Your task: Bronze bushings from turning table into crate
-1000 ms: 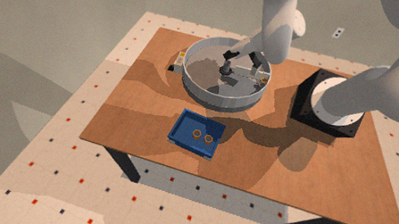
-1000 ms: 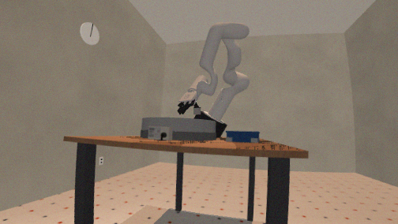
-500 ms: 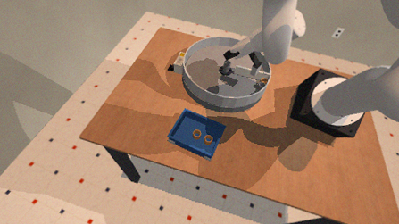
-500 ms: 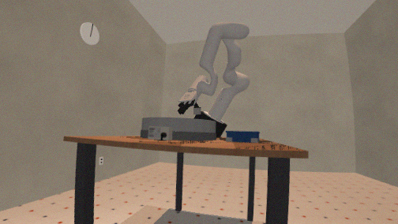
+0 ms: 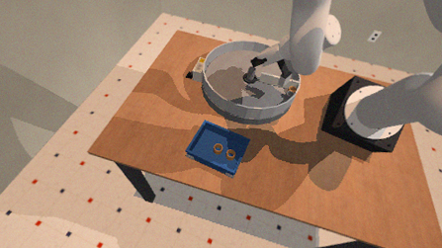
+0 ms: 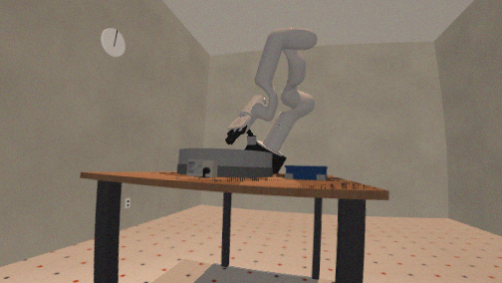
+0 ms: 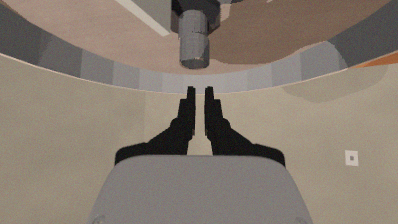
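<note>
Two bronze bushings (image 5: 218,149) (image 5: 231,154) stand apart inside the blue crate (image 5: 201,128) (image 6: 306,170). Another bronze bushing (image 5: 292,88) lies on the turning table (image 5: 223,63) (image 6: 224,158), near its right rim in the top view. I cannot make out any steel bushings; the arm and shadows hide part of the turning table. My gripper (image 5: 254,63) (image 6: 228,141) (image 7: 200,97) is steeply tilted above the turning table, close to its middle post. Its fingertips are close together with a narrow empty gap between them.
A grey post (image 7: 194,47) (image 5: 250,75) rises from the middle of the turning table. A pale bar (image 5: 271,79) runs from near it toward the right rim. A small control box (image 5: 198,69) (image 6: 196,167) sits outside the rim. The black arm base (image 5: 335,112) stands to the right.
</note>
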Robot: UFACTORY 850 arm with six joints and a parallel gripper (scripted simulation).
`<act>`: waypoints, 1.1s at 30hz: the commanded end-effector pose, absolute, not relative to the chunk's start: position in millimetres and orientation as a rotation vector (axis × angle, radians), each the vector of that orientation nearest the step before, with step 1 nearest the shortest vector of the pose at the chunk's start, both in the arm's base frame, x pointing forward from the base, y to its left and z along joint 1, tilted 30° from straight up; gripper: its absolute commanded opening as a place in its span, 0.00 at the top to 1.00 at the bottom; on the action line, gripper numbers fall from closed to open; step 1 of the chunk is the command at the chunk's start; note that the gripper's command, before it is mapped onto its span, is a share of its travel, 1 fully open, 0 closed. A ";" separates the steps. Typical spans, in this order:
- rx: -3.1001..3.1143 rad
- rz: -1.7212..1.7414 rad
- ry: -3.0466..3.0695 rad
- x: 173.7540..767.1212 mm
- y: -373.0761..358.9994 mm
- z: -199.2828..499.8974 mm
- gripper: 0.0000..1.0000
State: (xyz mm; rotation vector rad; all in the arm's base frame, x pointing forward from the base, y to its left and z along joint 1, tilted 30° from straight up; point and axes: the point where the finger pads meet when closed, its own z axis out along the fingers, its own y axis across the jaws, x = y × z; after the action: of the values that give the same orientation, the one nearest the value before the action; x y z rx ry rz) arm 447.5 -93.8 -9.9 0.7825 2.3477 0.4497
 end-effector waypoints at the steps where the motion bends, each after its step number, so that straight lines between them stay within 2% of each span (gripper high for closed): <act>1: 0.884 0.412 2.347 438.6 -92.9 -9.5 0.90; 33: 2.016 -0.047 2.103 337.1 -71.8 -9.0 0.90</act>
State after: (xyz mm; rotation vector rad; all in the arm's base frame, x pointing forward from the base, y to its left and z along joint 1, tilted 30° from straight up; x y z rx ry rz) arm 349.1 -73.0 -8.9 1.8741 2.1597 0.0446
